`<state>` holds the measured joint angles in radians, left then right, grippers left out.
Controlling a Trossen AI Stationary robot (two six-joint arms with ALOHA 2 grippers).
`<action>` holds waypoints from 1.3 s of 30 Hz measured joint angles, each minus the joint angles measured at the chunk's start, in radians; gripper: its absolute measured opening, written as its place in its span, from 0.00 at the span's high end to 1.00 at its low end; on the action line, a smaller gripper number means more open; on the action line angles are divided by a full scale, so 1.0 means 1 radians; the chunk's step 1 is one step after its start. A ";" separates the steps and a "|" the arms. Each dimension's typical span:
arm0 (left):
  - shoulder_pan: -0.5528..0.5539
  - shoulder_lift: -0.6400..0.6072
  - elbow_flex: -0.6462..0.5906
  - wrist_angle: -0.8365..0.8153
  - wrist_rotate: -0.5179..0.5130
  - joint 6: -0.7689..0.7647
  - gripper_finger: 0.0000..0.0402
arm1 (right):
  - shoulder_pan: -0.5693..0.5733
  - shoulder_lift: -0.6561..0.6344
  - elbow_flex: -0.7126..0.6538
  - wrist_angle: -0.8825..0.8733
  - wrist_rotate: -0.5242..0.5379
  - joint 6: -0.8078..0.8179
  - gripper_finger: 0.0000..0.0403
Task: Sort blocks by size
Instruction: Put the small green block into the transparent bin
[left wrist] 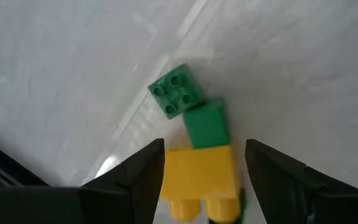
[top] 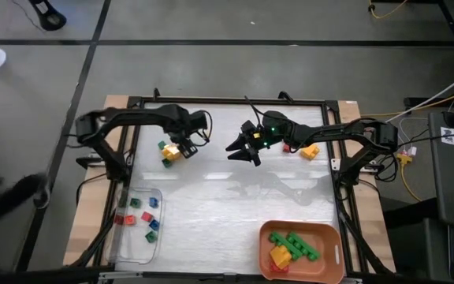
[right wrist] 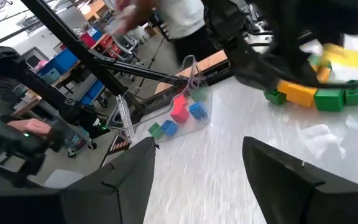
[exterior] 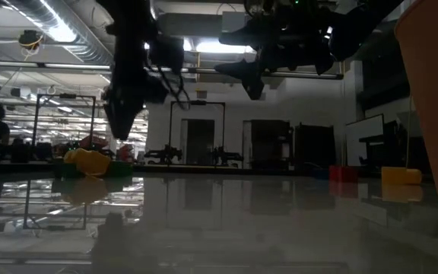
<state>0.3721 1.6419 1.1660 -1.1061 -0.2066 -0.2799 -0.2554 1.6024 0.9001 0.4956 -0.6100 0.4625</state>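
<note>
Hovering: left gripper (left wrist: pixel 201 171) fingers apart, straddling yellow block (left wrist: pixel 199 180) w/ green blocks (left wrist: pixel 191 109) beside, prob. lining up pick.
Waiting: right gripper (top: pixel 247 150) raised mid-table, fingers apart, empty.

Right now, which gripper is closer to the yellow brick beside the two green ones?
Left. The left gripper hangs open right over the yellow brick; the right gripper hovers open farther off, mid-table.

Evenly lit from overhead in the high view, with soft arm shadows on the table (top: pixel 235 213). Dim and backlit by ceiling lights (exterior: pixel 52 30) down low. Motion-blurred at the right wrist.
</note>
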 joint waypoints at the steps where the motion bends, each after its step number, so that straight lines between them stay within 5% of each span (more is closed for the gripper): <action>1: 0.008 0.021 0.000 -0.001 0.000 0.001 0.48 | 0.001 0.000 0.000 0.000 0.000 0.000 0.41; 22: 0.082 0.112 -0.002 0.051 0.136 -0.001 0.48 | 0.001 0.000 0.000 -0.030 0.000 -0.026 0.41; 34: 0.082 0.105 -0.188 0.248 0.142 0.018 0.48 | 0.000 0.000 0.000 -0.029 -0.002 -0.027 0.41; 39: 0.082 0.106 -0.194 0.265 0.145 0.052 0.57 | 0.000 0.000 0.000 -0.028 -0.001 -0.027 0.41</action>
<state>0.4540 1.7477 0.9722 -0.8412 -0.0616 -0.2280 -0.2550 1.6024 0.9001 0.4671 -0.6113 0.4358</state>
